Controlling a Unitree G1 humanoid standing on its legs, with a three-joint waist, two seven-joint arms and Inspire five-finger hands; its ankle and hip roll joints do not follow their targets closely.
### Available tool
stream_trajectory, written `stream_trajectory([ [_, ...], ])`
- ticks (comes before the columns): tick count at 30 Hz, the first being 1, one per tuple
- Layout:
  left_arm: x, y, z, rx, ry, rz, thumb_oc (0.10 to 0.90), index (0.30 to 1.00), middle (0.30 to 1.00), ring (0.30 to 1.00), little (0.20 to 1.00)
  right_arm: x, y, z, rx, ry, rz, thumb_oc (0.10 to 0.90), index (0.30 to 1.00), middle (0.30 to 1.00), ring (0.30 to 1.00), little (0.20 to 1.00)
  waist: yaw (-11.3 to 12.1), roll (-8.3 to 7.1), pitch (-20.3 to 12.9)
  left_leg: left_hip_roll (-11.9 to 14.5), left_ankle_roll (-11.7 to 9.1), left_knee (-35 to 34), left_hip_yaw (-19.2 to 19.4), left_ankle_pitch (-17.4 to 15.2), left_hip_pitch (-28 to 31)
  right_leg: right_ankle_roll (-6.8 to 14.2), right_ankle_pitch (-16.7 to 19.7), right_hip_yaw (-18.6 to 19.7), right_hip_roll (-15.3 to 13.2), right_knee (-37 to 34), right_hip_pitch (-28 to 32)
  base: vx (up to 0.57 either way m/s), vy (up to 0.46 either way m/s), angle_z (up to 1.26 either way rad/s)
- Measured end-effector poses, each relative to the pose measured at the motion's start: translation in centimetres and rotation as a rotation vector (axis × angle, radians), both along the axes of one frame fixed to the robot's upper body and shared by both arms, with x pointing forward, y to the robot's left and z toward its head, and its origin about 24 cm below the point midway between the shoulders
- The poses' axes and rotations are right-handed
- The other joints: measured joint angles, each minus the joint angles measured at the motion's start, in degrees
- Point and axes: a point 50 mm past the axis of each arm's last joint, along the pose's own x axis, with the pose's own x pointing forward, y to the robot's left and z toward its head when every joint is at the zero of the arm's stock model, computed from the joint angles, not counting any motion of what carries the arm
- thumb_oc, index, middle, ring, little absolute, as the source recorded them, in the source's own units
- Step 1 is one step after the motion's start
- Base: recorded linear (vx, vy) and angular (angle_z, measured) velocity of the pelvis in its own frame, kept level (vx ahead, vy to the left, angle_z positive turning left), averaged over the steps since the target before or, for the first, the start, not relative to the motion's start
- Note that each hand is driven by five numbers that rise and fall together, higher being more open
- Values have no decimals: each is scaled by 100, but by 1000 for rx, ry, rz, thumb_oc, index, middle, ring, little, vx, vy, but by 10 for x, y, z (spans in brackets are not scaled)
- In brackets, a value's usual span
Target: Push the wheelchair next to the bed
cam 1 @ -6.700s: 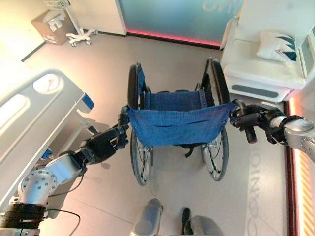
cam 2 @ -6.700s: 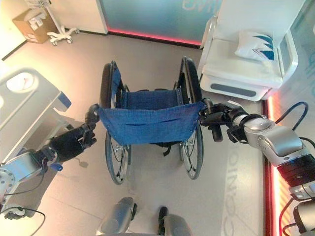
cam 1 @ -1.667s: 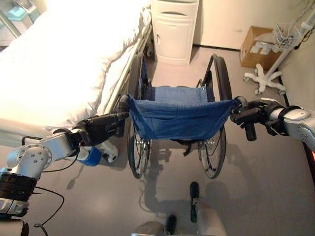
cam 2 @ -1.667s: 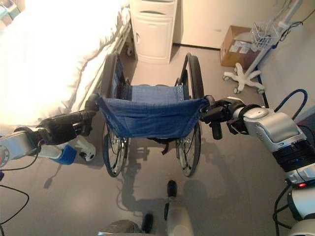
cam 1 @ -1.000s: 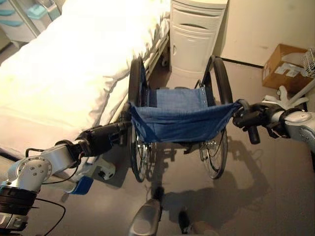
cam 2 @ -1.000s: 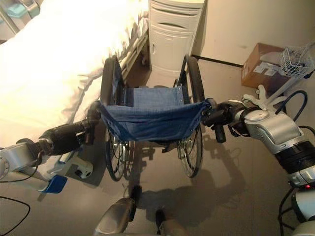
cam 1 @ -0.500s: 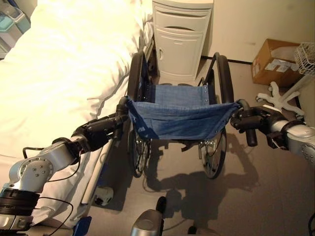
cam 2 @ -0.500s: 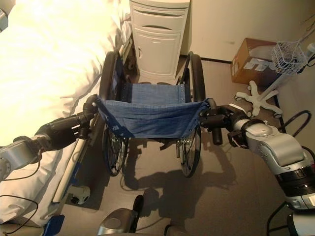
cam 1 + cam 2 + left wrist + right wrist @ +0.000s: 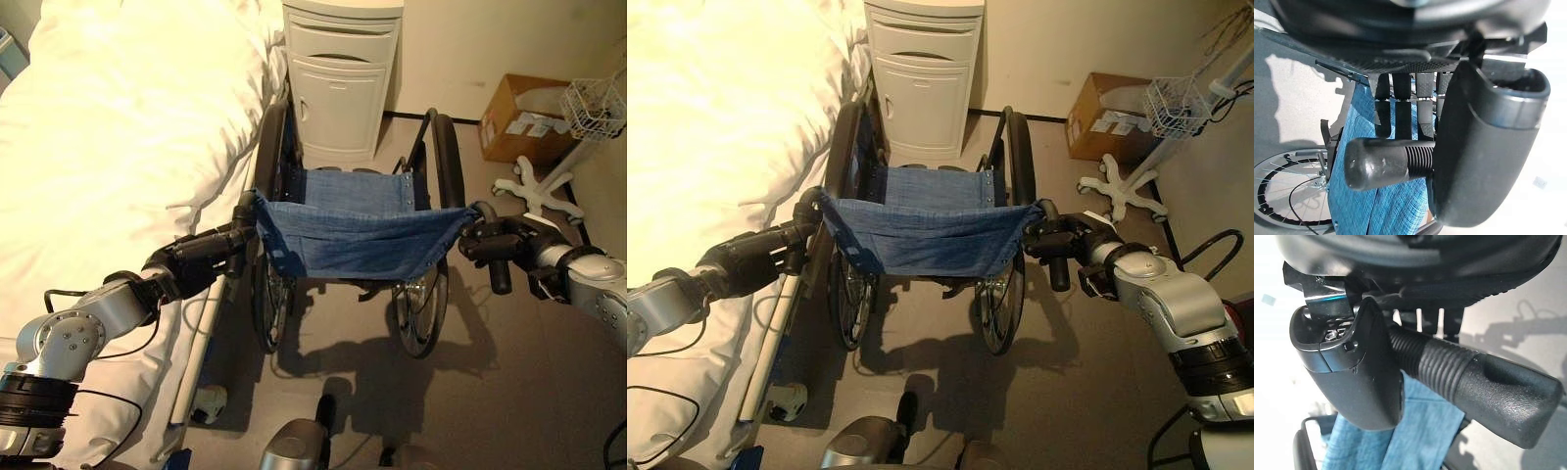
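The wheelchair (image 9: 355, 235) stands on the grey floor (image 9: 509, 392) directly beside the bed (image 9: 108, 147), its left wheel (image 9: 269, 157) close against the side of the mattress, and its front faces a white bedside cabinet (image 9: 338, 83). The blue fabric backrest (image 9: 358, 235) stretches between the two push handles. The left hand (image 9: 201, 257) has its fingers (image 9: 1400, 112) and thumb curled around the left push handle (image 9: 1386, 164), whose rounded black end sticks out past the thumb. The right hand (image 9: 500, 243) is also closed around the right push handle (image 9: 1474, 382); the ribbed grip passes under the thumb, but its fingers are mostly hidden behind it, so they probably wrap it fully. Near the far wall a cardboard box (image 9: 524, 117) lies on the floor, next to a white wheeled stand (image 9: 544, 181) with a wire basket (image 9: 593, 108).
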Motion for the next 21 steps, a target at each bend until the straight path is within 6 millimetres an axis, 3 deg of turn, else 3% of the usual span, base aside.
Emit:
stream_trajectory([
  [2,0,4,-2,1,9,20,400,300,300,300,300,1,3,-3,-3,16,13,400,300,300,300,300,-99,-114,-33,-114,-13,36,-51,-14,-20,-23,223,87,35,-311,-315,47,-91,22],
  [4,0,3,-6,5,25,19,400,300,300,300,300,2,2,-9,-3,44,8,400,300,300,300,300,-196,-175,-76,-140,-14,68,-206,-16,13,67,389,141,82,-421,-225,60,-71,36],
  [19,-2,0,-5,24,31,6,400,300,300,300,300,3,-1,-7,-4,30,3,400,300,300,300,300,-135,-110,-205,-80,-39,-136,-181,37,61,99,751,147,174,-1187,85,4,-6,1],
  [20,-2,0,-5,25,33,5,536,505,505,505,505,3,-1,-7,-4,31,3,400,300,300,300,300,-133,-110,-205,-80,-38,-161,-181,38,87,104,771,147,175,-1253,121,0,0,0],
  [21,-2,0,-5,25,34,6,800,900,900,900,900,3,-1,-7,-4,33,3,400,300,300,300,300,-134,-110,-205,-82,-38,-187,-182,38,121,110,786,145,173,-1314,180,0,0,0],
])
